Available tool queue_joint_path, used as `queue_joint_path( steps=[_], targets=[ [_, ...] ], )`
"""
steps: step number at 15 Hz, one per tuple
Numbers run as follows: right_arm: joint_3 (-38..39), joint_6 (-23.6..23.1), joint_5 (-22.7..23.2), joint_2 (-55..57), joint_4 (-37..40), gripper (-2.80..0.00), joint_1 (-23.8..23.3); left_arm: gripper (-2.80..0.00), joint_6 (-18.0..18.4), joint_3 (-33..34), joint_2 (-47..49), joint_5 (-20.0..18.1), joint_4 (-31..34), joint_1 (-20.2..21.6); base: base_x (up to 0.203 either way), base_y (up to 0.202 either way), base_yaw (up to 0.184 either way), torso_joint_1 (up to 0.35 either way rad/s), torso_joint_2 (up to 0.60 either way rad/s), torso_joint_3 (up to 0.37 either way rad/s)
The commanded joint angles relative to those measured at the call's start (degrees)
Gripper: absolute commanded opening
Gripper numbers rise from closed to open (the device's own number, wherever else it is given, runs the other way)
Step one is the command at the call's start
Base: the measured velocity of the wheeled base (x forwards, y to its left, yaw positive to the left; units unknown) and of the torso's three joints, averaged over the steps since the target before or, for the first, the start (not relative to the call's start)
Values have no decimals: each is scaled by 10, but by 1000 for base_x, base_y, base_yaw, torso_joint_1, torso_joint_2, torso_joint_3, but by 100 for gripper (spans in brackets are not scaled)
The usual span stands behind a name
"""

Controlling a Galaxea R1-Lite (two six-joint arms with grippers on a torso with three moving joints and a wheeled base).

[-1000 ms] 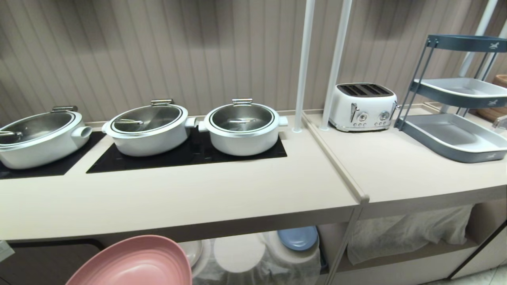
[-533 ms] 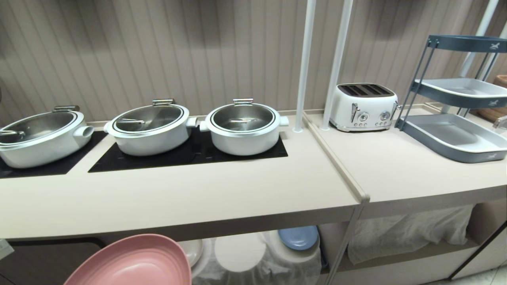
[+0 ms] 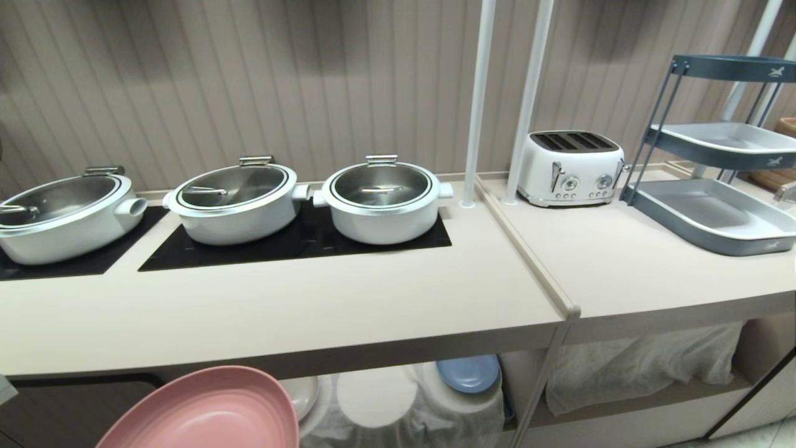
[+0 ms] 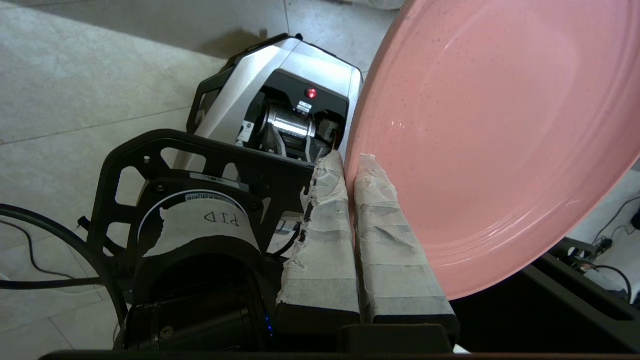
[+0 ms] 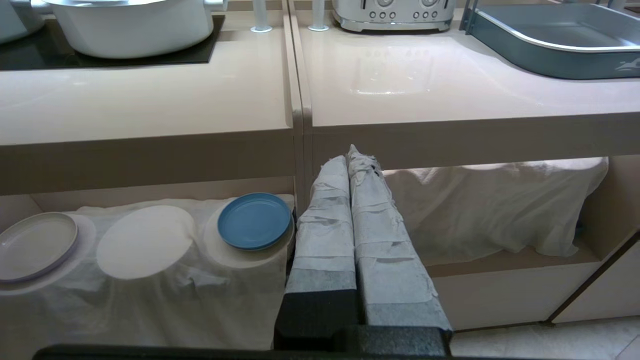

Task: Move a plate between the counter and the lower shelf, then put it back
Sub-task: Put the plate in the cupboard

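The pink plate (image 3: 208, 414) hangs tilted at the bottom left of the head view, in front of the counter's (image 3: 280, 317) front edge and just below its top. My left gripper (image 4: 349, 161) is shut on the plate's (image 4: 495, 135) rim, one wrapped finger on each face. The lower shelf (image 3: 398, 404) under the counter holds a white cloth with round mounds; its middle mound (image 5: 144, 241) is bare. My right gripper (image 5: 350, 156) hangs parked and shut on nothing, in front of the join between the two worktops.
Three white lidded pots (image 3: 380, 200) stand on the black hob panels. A blue plate (image 5: 254, 220) and a cream plate (image 5: 36, 246) lie on the outer mounds. A white toaster (image 3: 569, 167) and a grey tiered tray rack (image 3: 715, 211) stand on the right worktop. My own base (image 4: 280, 115) is below the plate.
The pink plate has crept slightly up and to the left in the head view; the view itself shifted a little. Both grippers stay shut.
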Motion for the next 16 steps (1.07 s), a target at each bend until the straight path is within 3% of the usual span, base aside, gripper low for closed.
queue_joint_path(
  steps=[1, 16],
  targets=[
    [0, 0, 0, 0, 0, -280, 0, -280, 0, -1, -3, -1, 2, -1, 0, 0, 0, 0, 0, 0],
    [0, 0, 0, 0, -1, -280, 0, -280, -5, 4, -29, -2, 28, 1, 0, 0, 0, 0, 0, 0]
  ],
)
